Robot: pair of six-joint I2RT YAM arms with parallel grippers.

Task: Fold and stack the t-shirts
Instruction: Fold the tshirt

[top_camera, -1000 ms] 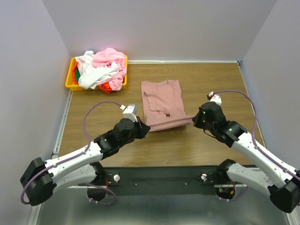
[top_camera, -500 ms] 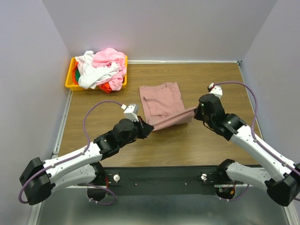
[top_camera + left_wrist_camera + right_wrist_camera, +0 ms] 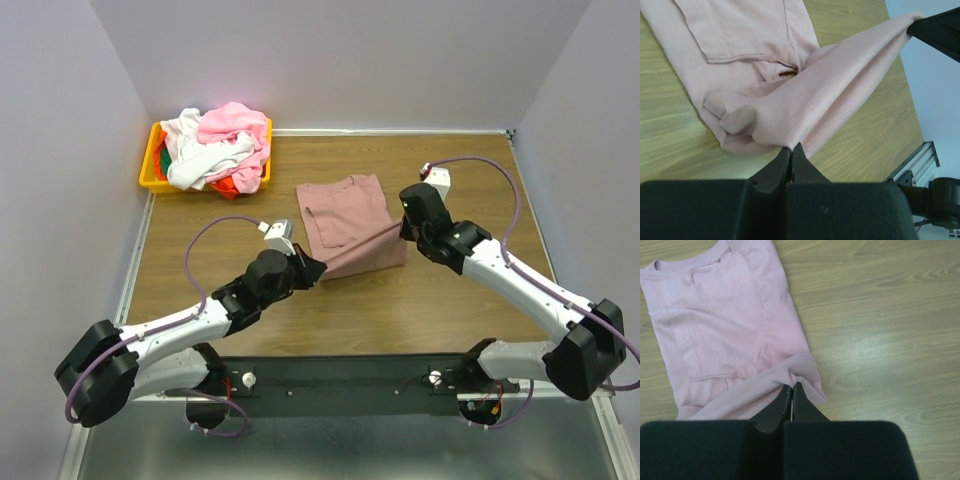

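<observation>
Where its soft knit hem stretches taut, the mauve t-shirt (image 3: 345, 212) is clamped by the left gripper (image 3: 791, 148) and right gripper (image 3: 792, 386).

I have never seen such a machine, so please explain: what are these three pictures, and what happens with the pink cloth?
Two robot arms, white with black joints, are bolted at the near edge of a wooden table. The wide picture comes from a fixed camera above and behind them. The close pictures come from cameras on the wrists; the black shapes at the bottom are each arm's own fingers. On the table lies a dusty pink cloth t-shirt. The left gripper and the right gripper are each shut on its near edge, stretching it between them. At the far left stands a yellow plastic bin heaped with crumpled clothes, pink, white, red-orange and green.
</observation>
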